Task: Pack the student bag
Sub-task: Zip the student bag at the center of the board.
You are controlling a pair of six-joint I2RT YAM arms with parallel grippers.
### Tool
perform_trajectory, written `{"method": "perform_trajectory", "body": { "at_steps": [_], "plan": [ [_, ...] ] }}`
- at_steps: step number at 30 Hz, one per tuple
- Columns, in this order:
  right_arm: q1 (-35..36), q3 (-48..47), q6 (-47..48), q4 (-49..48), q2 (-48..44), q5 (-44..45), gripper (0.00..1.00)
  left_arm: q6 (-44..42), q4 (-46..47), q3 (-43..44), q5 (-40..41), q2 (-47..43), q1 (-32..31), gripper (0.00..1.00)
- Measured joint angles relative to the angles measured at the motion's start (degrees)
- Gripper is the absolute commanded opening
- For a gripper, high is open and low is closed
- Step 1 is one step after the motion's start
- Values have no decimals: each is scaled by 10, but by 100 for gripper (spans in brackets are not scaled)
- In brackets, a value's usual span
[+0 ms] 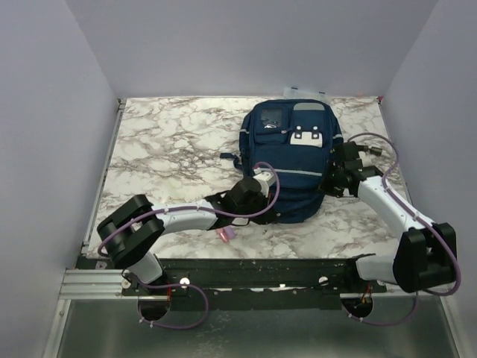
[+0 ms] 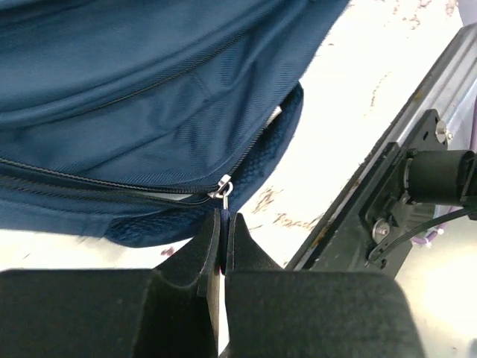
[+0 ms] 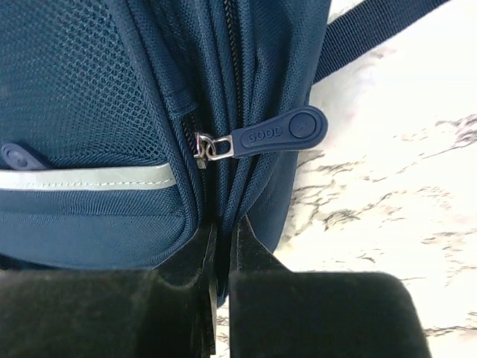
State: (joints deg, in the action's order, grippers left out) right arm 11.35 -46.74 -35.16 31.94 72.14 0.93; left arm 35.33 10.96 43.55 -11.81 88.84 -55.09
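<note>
Bag: student bag (image 1: 291,160) lies flat, front pockets up, on the marble table (image 1: 171,149), right of centre and toward the far edge.
Axis: its long side runs from the arms' bases toward the back wall, with one short end nearest the robot.
Left gripper: left gripper (image 2: 226,220) sits at the bag's near-left corner with its jaws pressed together. The metal zip slider (image 2: 223,186) hangs just above the tips, and its pull seems to run down between them, so a pinch on the pull looks likely.
Right gripper: right gripper (image 3: 221,227) is against the bag's right flank, jaws pressed together on the fabric ridge that runs down between them. The rubber pull tab (image 3: 279,134) lies just beyond, sticking out to one side, not held.
Nearer arm: both touch the bag. The left has the zip, and the right seems placed to brace the fabric.
Key relation: the zip track leads away from the left gripper along the bag's edge, so a pull would follow that line while the right hand anchors the side.
Room: bare marble is wide on the bag's left, but only a narrow strip separates its right side from the table edge.
Clutter: a small pink item (image 1: 226,235) lies by the left arm, and a clear box (image 1: 305,91) sits behind the bag.
</note>
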Motion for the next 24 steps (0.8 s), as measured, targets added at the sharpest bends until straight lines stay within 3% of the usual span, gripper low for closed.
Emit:
{"method": "perform_trajectory", "body": {
  "at_steps": [4, 9, 15, 20, 24],
  "plan": [
    [3, -65, 33, 36, 63, 32, 50, 9, 1, 65, -13, 56, -28, 0],
    [3, -82, 65, 76, 59, 86, 65, 27, 5, 103, -42, 97, -33, 0],
    [3, -51, 36, 79, -56, 89, 67, 35, 9, 109, -65, 97, -33, 0],
    [11, 59, -48, 27, -168, -46, 66, 37, 12, 123, -82, 97, -39, 0],
    [14, 123, -103, -14, -171, -97, 58, 38, 0, 124, -84, 97, -45, 0]
  ]
}}
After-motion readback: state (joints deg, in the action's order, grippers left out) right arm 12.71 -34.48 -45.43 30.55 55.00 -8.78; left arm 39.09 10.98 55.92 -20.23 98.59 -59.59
